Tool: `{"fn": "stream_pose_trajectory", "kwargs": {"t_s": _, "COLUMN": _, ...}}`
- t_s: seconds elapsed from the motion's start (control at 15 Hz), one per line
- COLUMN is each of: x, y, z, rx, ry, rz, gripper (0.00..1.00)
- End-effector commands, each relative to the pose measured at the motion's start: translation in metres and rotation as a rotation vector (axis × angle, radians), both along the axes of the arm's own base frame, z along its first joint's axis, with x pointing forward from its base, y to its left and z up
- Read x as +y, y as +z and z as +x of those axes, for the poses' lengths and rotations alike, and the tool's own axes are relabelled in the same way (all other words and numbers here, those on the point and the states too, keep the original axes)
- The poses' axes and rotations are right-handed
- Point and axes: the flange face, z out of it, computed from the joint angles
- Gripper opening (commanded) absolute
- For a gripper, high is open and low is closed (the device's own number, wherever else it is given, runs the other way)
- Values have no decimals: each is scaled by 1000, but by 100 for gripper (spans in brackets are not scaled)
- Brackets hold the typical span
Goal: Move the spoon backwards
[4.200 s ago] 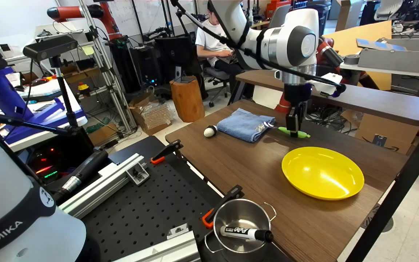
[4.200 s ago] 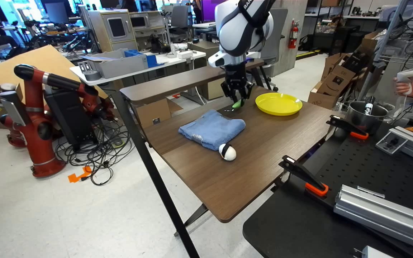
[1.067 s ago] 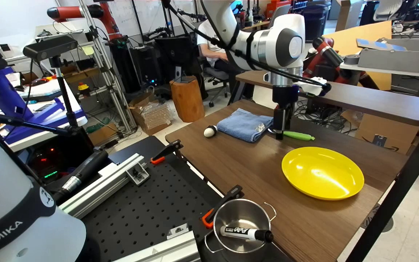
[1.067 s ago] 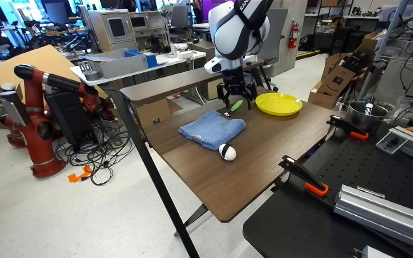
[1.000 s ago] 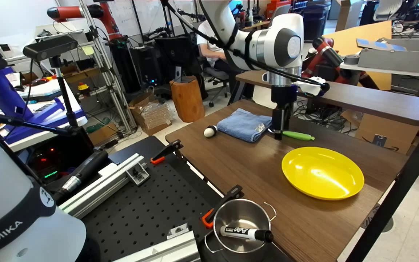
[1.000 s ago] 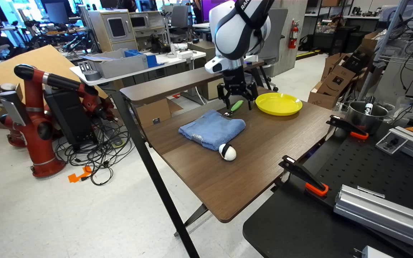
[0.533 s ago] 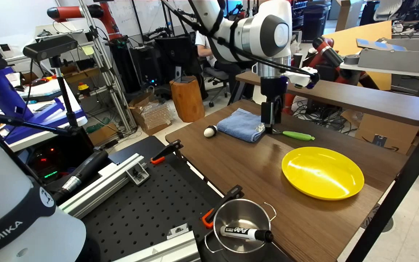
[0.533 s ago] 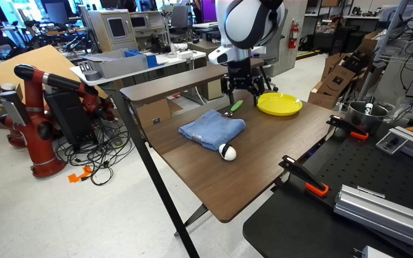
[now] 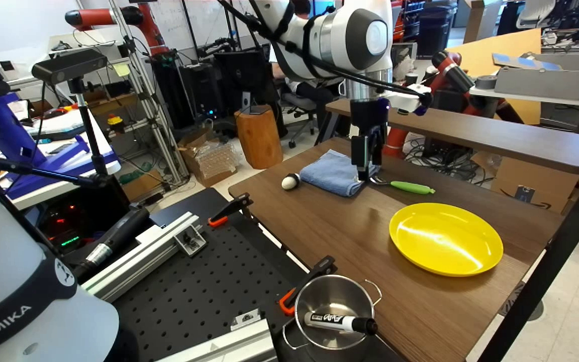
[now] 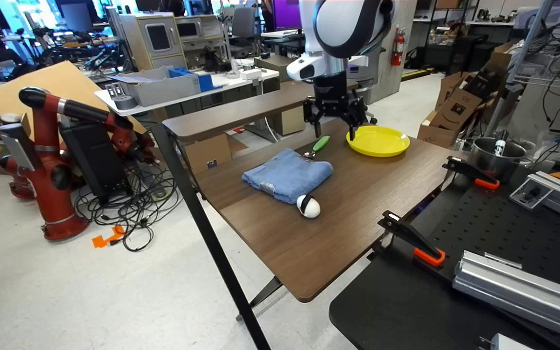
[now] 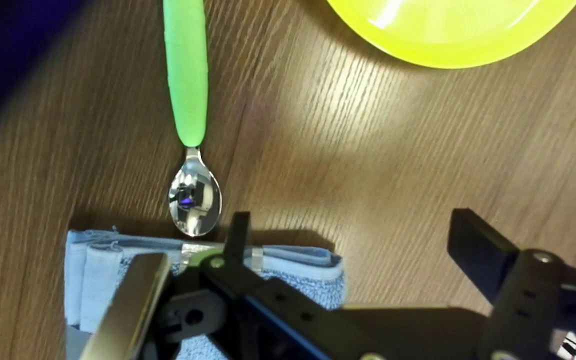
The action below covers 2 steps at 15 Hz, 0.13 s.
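Note:
The spoon lies flat on the brown table, its green handle [image 11: 187, 75] toward the top of the wrist view and its shiny metal bowl [image 11: 195, 200] close to the towel's folded edge. In both exterior views the spoon [image 9: 412, 187] [image 10: 321, 143] shows free of any grip. My gripper [image 11: 350, 220] stands wide open above the table, with nothing between its fingers. One finger hangs over the towel beside the spoon's bowl, the other over bare wood. From an exterior view the gripper [image 10: 335, 134] hovers between spoon and plate.
A folded blue towel [image 9: 333, 172] lies by the spoon's bowl end. Beside it sits a white ball [image 10: 310, 207] with a black band. A yellow plate [image 9: 445, 239] rests on the spoon's other side. A metal pot [image 9: 314, 291] holding a marker stands near the table edge.
Some four seconds ago my jaws were around the spoon's green handle. They have since opened, and the gripper has risen and drawn away. Over the last second the spoon has stayed put.

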Motion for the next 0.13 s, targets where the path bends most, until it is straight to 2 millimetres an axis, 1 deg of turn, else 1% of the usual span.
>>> {"fn": "stream_pose_trajectory", "kwargs": {"t_s": 0.0, "x": 0, "y": 0, "z": 1, "rx": 1, "ry": 0, "rz": 0, "gripper": 100}}
{"fn": "stream_pose_trajectory", "kwargs": {"t_s": 0.07, "x": 0, "y": 0, "z": 1, "rx": 1, "ry": 0, "rz": 0, "gripper": 100}}
